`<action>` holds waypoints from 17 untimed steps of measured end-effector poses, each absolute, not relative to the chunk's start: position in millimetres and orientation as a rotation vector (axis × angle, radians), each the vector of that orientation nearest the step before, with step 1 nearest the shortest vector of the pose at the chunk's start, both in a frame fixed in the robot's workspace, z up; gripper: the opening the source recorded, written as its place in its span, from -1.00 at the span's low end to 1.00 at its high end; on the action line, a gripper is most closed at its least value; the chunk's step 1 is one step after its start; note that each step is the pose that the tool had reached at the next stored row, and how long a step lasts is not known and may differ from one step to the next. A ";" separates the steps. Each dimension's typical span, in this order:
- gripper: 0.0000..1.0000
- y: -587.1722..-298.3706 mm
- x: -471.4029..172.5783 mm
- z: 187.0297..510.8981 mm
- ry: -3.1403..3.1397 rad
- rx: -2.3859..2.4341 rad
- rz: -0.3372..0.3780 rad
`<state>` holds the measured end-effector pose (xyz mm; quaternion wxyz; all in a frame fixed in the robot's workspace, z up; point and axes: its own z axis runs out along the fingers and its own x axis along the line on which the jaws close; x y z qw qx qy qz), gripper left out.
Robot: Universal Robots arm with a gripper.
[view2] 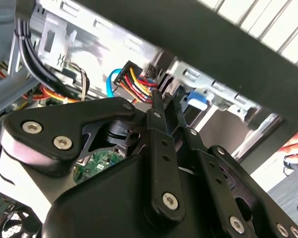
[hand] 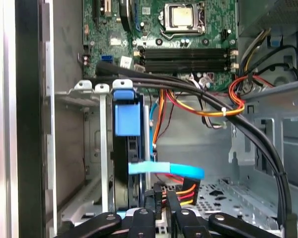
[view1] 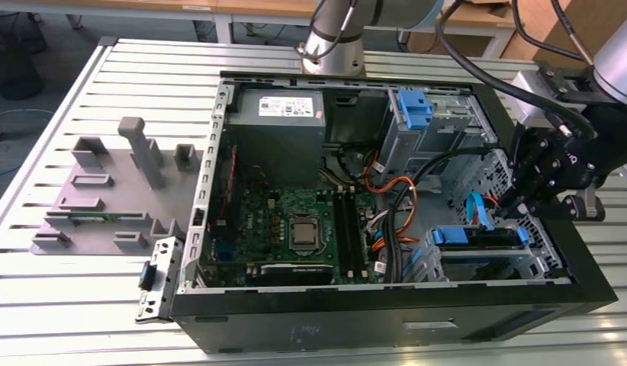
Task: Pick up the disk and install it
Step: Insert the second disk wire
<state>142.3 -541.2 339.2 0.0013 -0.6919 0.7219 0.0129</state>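
Status: the disk [view1: 480, 238] looks already seated in the lower drive bay of the PC case [view1: 324, 324], near the front corner on the exterior view's right. Blue carrier frame sits across the bay mouth, drive body inside the metal cage. In the first wrist view the disk [hand: 125, 163] stands on edge in the bay slot, blue carrier tab at its end, black drive body below it. So my read: pick-up done, insertion done or nearly done. Can't tell from here whether the carrier has fully latched.

My pincer [view1: 524, 200] hangs just above the bay, at the case's edge on the exterior view's right, close to the disk but apart from it. In the first wrist view my pincer [hand: 160, 198] has its fingers drawn together, the black power connector between them: not grasping the disk. The second wrist view agrees, fingers [view2: 159, 106] side by side, no disk between them.

A light blue data cable [hand: 166, 170] crosses just beside the disk, between it and my fingertips. Red-yellow-black power leads [hand: 181, 189] bunch right next to the tips. Whether either is plugged into the drive, can't tell.

A person's fingertips [view2: 296, 147] show outside the case in the second wrist view.
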 end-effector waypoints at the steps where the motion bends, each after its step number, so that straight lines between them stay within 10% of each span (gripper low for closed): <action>1: -0.53 -541.2 140.1 339.0 2.266 -2.172 0.040; 17: -0.67 -541.2 138.2 338.9 2.267 -2.173 0.038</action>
